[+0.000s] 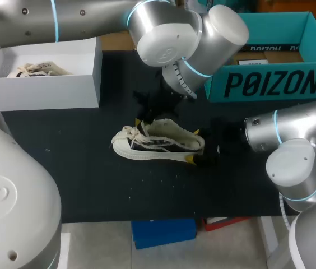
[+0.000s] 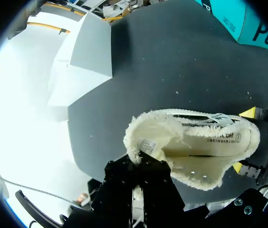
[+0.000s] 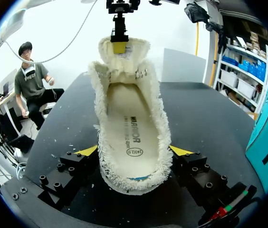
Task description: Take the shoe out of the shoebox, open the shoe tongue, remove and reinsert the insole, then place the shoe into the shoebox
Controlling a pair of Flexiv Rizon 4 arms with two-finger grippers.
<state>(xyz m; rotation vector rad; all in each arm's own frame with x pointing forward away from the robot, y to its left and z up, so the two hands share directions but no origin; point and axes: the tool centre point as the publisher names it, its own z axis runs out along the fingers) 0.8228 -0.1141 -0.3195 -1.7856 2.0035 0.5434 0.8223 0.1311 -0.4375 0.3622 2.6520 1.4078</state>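
**Asker:** How much room is there toward the edges?

**Me:** The shoe (image 1: pixel 158 144) lies about mid table (image 1: pixel 91 190), with its toe toward my left and its heel toward my right. Bare black mat runs from its sole to the near edge. More open mat lies between the toe and the wall of the white shoebox (image 1: pixel 46 92) at the far left. The teal box (image 1: pixel 270 84) stands along the far right edge, close behind my left arm's wrist, so that side is tight. A second shoe (image 1: pixel 37 69) sits inside the white shoebox.

**Asker:** And your pincers?

**Me:** My right gripper (image 3: pixel 134 151) is clamped on the heel, with one yellow tip pressed against each side. My left gripper (image 3: pixel 119 46) hangs over the shoe and pinches the tongue (image 3: pixel 124 61), holding it up and away from the opening.

**Asker:** How does the shoe look?

**Me:** It is cream and low-cut, with fluffy frayed trim round the collar and tongue. It has a dark side panel and loose pale laces at the toe. The mouth gapes upward, and the insole (image 3: pixel 131 123) lies flat inside with its print showing.
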